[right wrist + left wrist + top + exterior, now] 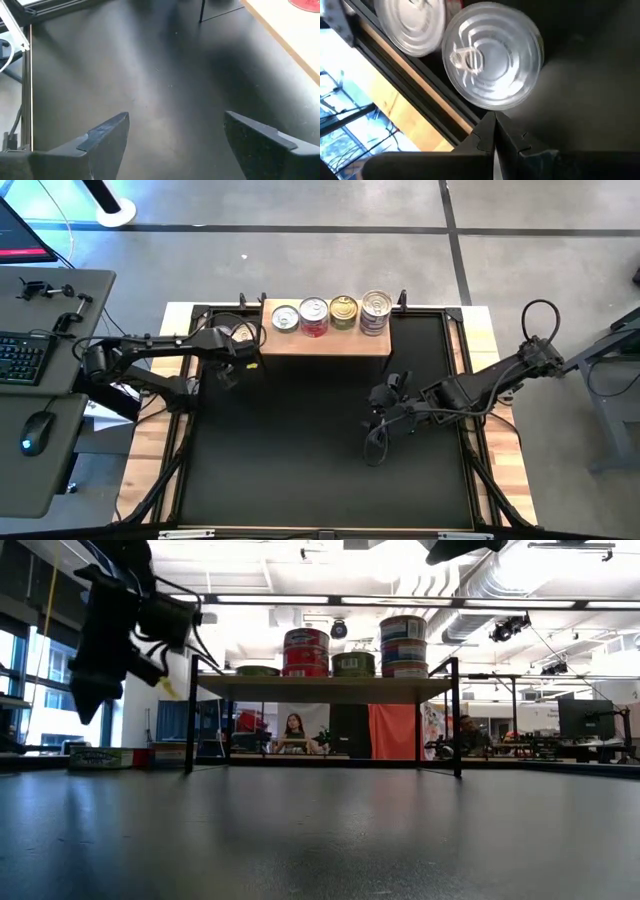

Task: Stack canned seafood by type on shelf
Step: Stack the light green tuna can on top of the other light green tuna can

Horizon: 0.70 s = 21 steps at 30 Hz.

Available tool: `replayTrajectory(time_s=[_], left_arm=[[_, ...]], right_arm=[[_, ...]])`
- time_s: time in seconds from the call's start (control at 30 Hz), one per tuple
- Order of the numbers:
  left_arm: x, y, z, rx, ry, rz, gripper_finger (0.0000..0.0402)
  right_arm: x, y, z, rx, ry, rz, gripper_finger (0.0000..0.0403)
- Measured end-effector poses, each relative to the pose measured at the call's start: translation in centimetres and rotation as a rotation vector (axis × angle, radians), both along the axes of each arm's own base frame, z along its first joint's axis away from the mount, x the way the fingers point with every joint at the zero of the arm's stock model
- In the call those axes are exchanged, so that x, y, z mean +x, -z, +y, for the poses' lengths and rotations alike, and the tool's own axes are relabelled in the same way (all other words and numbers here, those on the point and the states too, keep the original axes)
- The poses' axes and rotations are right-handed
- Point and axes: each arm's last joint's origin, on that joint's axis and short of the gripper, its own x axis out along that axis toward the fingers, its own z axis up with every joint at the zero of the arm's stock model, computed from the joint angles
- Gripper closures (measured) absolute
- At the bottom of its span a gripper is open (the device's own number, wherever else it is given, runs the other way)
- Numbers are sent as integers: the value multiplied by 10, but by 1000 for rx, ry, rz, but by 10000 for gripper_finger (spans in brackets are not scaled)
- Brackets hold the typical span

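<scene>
right tool [175,145] open, empty | left tool [495,132] seemingly closed | shelf [326,340] long axis left-right

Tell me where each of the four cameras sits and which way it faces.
High view: overhead, straight down on the black mat, both arms and the shelf.
Low view: table height, level across the mat to the shelf; one arm at upper left.
Left wrist view: past the shut left gripper at two silver-lidded cans.
Right wrist view: past the open right gripper at bare mat.
High and low views share the shelf's four can stacks.
</scene>
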Motion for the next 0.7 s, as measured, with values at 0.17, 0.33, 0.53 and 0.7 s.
replayTrajectory(time_s=[0.17,0.33,0.53,0.7], left_arm=[[2,6,2,-25,-10,29,402],[6,12,7,-25,-23,31,401],[9,20,8,-44,-24,76,401],[13,29,10,-62,-23,122,402]], right_arm=[[0,0,0,4,0,0,89],[2,-1,1,16,1,-20,89],[3,-3,2,30,2,-46,89],[3,-3,2,31,2,-47,89]])
